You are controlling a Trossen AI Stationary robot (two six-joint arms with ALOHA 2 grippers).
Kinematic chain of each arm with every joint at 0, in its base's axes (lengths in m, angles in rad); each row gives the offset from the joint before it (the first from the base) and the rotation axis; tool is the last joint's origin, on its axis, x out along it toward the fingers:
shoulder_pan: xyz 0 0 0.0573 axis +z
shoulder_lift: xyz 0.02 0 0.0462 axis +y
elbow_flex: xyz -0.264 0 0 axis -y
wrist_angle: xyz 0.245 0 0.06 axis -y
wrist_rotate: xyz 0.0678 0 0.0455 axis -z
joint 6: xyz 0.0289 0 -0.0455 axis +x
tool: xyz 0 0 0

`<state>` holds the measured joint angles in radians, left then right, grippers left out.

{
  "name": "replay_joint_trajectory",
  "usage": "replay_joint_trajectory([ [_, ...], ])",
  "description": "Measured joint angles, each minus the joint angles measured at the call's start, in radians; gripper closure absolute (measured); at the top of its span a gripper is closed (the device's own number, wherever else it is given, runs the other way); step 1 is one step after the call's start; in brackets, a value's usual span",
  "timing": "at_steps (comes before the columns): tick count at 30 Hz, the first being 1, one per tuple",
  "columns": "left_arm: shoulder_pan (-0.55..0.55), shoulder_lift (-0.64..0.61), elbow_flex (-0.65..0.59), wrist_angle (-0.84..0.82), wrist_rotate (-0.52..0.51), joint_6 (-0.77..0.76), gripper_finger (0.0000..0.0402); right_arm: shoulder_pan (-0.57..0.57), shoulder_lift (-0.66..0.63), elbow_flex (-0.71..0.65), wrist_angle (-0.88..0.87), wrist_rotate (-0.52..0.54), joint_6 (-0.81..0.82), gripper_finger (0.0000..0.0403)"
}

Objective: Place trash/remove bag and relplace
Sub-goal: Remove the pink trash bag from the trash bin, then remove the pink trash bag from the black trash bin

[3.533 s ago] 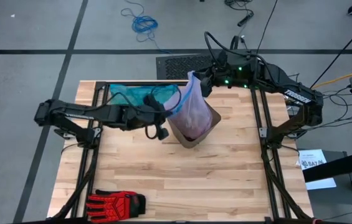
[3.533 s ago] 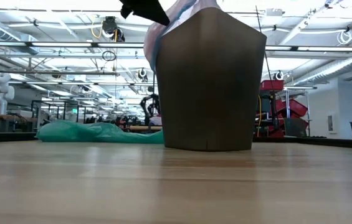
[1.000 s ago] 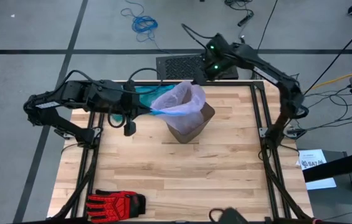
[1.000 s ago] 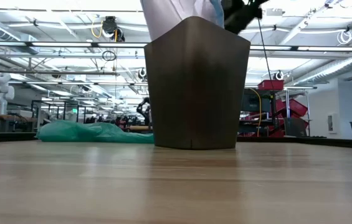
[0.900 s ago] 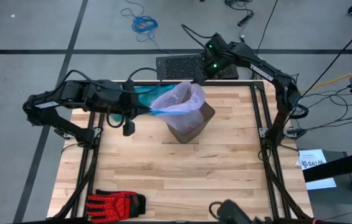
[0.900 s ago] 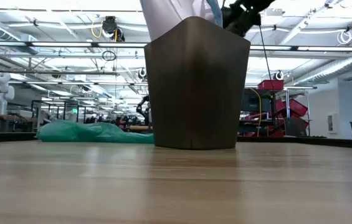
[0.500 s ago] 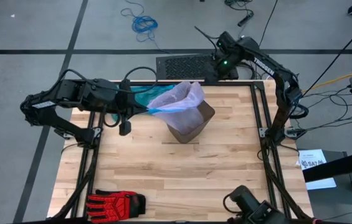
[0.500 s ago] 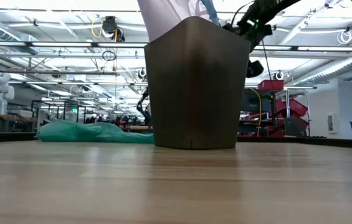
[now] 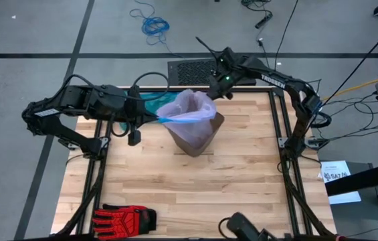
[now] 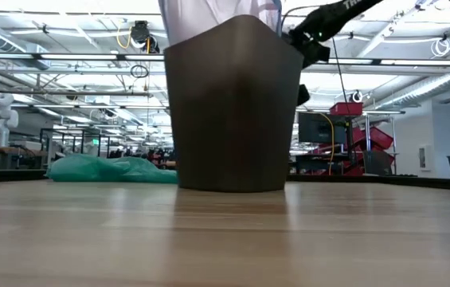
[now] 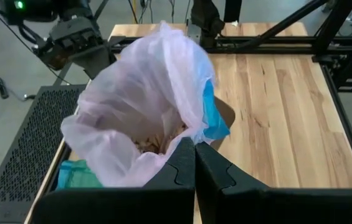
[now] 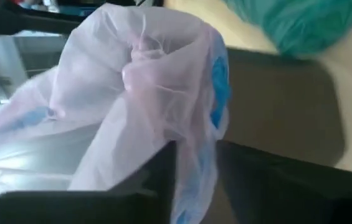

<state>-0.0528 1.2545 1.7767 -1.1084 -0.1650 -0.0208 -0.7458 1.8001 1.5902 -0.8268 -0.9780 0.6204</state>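
The left tool point(image 9: 156, 120) is clamped on the left edge of the bag point(image 9: 187, 110), which sits in the bin point(image 9: 202, 137) at the table's point(image 9: 242, 181) far middle. The right tool point(image 9: 213, 92), at the far right rim, has its fingers narrowed around a fold of bag. Best to lift both edges evenly, straight up, so the bin stays upright.

The bin point(image 9: 199, 137) stands on the worktop point(image 9: 195, 191) toward the far edge, the bag point(image 9: 185, 110) in it; another bag point(image 10: 109, 169) lies far left, a glove point(image 9: 123, 217) near left.
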Motion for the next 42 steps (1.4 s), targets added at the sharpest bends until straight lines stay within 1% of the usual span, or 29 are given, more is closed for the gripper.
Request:
replay_joint_trajectory([
  [3,0.0,0.0,0.0,-0.002,0.0,0.0,0.0402,0.023,-0.035,0.0,0.04,0.079,-0.002,0.0378],
  [4,0.0,0.0,0.0,-0.002,0.0,0.0,0.0402,0.024,-0.049,0.0,0.057,0.106,-0.003,0.039],
  [5,0.0,0.0,0.0,-0.003,0.0,0.0,0.0401,0.026,-0.064,0.0,0.076,0.13,-0.003,0.0392],
  [9,0.0,0.0,0.0,-0.004,0.0,0.0,0.0402,0.035,-0.143,0.0,0.162,0.226,-0.011,0.0401],
  [13,0.0,0.0,0.0,-0.01,0.0,0.0,0.0402,0.05,-0.228,0.0,0.267,0.3,-0.044,0.0402],
  [15,0.0,0.0,0.0,-0.017,0.001,0.001,0.0402,0.062,-0.262,0.0,0.313,0.324,-0.061,0.0403],
  [17,0.0,0.0,0.0,-0.031,0.004,0.0,0.0402,0.072,-0.287,0.002,0.325,0.326,-0.055,0.0403],
  [19,0.0,0.0,0.0,-0.041,0.005,0.0,0.0402,0.076,-0.294,0.003,0.297,0.325,-0.014,0.0402],
  [21,0.0,0.0,0.0,-0.044,0.006,-0.009,0.0402,0.067,-0.287,0.003,0.198,0.337,0.008,0.0395],
  [24,0.0,0.0,0.0,-0.054,0.008,-0.033,0.0402,0.033,-0.262,0.001,0.048,0.371,-0.01,0.0367],
  [26,0.0,0.0,0.0,-0.056,0.018,-0.044,0.0402,0.004,-0.246,0.001,-0.015,0.338,-0.033,0.0337],
  [31,0.0,0.0,0.0,-0.056,0.049,-0.053,0.0402,-0.048,-0.17,-0.001,-0.027,0.142,-0.045,0.0255],
  [34,0.0,0.0,0.0,-0.055,0.057,-0.053,0.0402,-0.055,-0.102,-0.001,-0.02,0.031,-0.056,0.0218],
  [36,0.0,0.0,0.0,-0.054,0.057,-0.053,0.0402,-0.051,-0.05,-0.001,-0.022,0.002,-0.072,0.0205],
  [38,0.0,0.0,0.0,-0.054,0.057,-0.053,0.0402,-0.04,-0.004,-0.002,-0.021,-0.008,-0.083,0.0202],
  [40,0.0,0.0,0.0,-0.053,0.057,-0.053,0.0402,-0.024,0.029,-0.002,0.006,-0.044,-0.08,0.0205],
  [42,0.0,0.0,0.0,-0.053,0.057,-0.053,0.0402,-0.003,0.053,-0.002,0.049,-0.087,-0.062,0.0218],
])
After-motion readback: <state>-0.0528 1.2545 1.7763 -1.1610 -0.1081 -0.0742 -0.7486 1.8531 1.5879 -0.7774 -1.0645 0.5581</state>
